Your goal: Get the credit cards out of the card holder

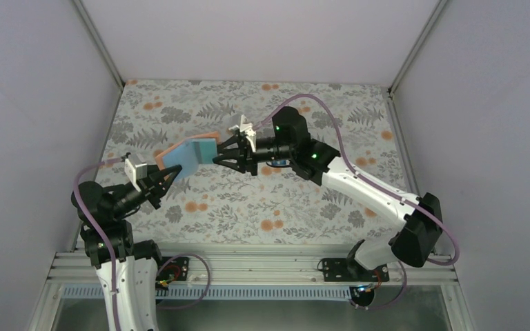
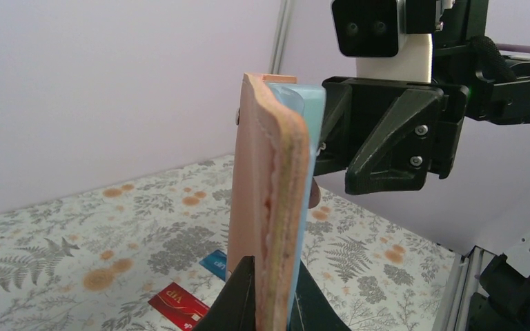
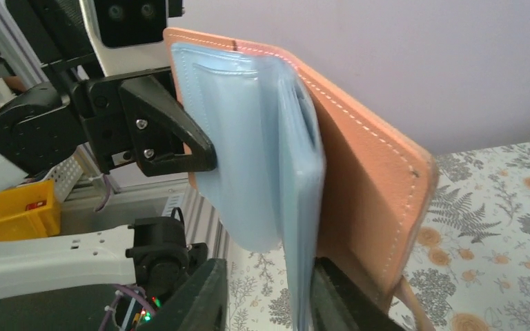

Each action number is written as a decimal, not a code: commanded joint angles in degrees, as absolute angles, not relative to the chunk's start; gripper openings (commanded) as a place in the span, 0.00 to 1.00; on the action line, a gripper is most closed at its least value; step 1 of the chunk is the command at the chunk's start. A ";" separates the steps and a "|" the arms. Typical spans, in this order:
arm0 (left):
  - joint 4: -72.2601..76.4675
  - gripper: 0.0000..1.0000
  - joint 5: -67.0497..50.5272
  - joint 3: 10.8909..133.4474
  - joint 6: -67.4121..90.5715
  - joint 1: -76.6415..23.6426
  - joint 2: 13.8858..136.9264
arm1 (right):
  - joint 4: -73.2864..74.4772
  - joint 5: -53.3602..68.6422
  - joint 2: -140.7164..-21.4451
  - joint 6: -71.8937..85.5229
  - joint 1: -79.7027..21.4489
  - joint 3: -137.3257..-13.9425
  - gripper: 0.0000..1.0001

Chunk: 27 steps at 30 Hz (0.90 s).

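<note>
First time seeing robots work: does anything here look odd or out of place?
The card holder hangs in mid-air, on edge, clamped by the left gripper while the right gripper straddles its light blue inner leaf. Beneath it, a red card and a blue card lie loose on the table. No damage shows.

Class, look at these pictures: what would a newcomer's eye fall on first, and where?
The card holder, held up above the floral table, is pink-brown outside and light blue inside. The left hand clamps one end while the right hand straddles the blue pockets. On the table beneath lie a red card and a blue card.
</note>
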<state>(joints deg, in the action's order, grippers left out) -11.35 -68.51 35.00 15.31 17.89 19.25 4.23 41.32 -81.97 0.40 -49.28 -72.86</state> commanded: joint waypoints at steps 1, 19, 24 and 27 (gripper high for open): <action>-9.73 0.02 -68.13 34.90 15.54 18.37 18.94 | 4.97 44.91 -82.43 -0.44 -49.90 -75.23 0.30; -10.66 0.02 -68.38 34.36 14.34 18.37 18.40 | 3.94 39.33 -84.45 -0.66 -54.92 -77.03 0.32; -9.61 0.02 -68.38 34.28 15.80 18.37 18.32 | 4.12 40.01 -85.70 0.00 -55.88 -78.88 0.44; -10.48 0.02 -68.56 34.57 15.04 18.37 17.87 | 4.00 38.00 -86.30 -0.09 -57.07 -79.16 0.46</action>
<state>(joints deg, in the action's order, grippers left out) -11.27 -68.10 34.26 15.25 18.00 19.07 5.34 40.01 -85.41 -0.08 -54.96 -76.75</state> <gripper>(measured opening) 0.080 0.450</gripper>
